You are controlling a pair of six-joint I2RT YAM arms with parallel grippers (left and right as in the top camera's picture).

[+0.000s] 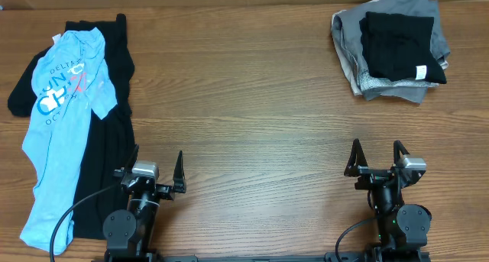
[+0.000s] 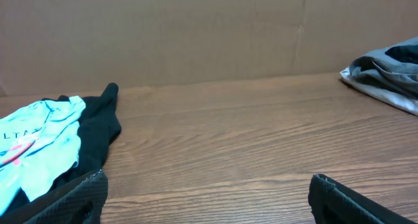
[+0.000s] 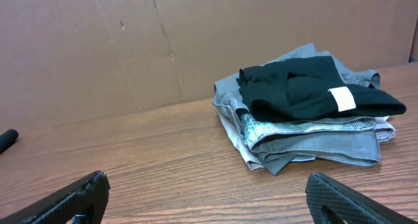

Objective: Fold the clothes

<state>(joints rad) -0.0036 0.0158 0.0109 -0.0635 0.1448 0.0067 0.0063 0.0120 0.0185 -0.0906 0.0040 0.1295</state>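
The left gripper (image 1: 158,160) and right gripper (image 1: 377,151) stood wide open, holding nothing, near the table's near edge, while the light blue T-shirt (image 1: 53,140) lay spread over the black garment (image 1: 107,159) along the left side.

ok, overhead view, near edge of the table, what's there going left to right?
light blue T-shirt → black garment → left gripper, open → right gripper, open. The folded stack lies farther back, level with the right gripper from side to side, so it is left out.
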